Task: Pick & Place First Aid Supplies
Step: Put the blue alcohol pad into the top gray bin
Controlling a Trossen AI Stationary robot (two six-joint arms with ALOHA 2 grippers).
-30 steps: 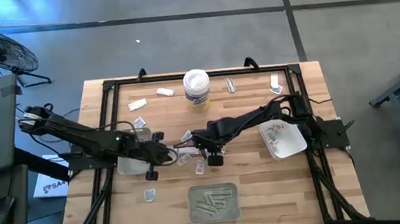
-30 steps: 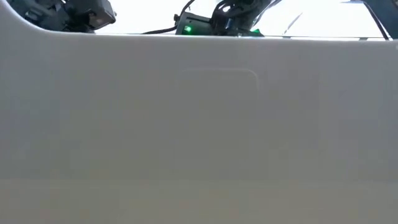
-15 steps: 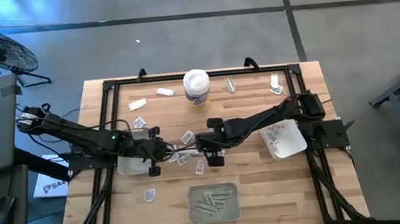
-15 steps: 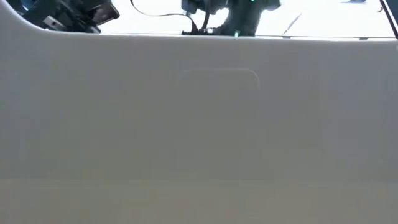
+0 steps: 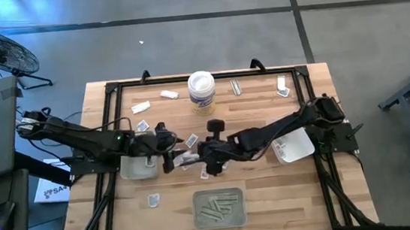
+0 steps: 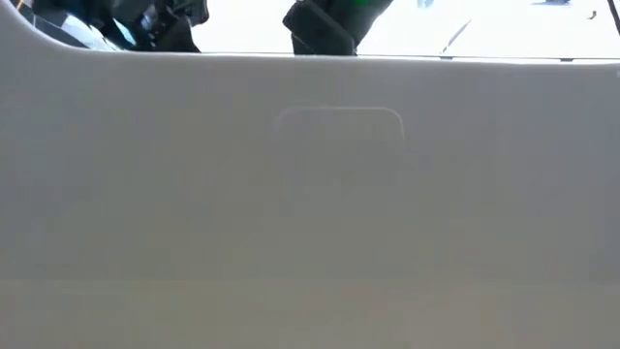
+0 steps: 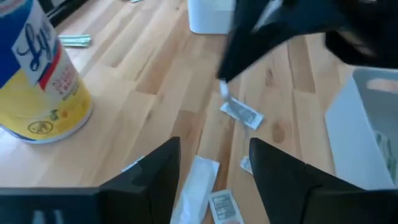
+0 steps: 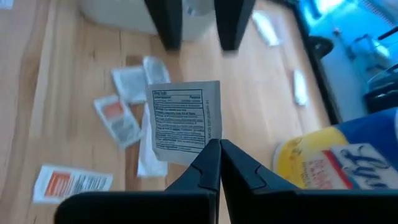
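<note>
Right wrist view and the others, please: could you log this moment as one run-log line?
right gripper: shut on packet, mid-table | left gripper: open, facing it, above loose packets | tub: untouched

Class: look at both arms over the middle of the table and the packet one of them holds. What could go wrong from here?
1. The right pincer pinches a packet only by its lower edge, so it may slip out during the carry.
2. The left pincer, open, hangs close to the right one above the loose packets; the arms could collide.
3. The tub stands just behind them and might be knocked over.
</note>
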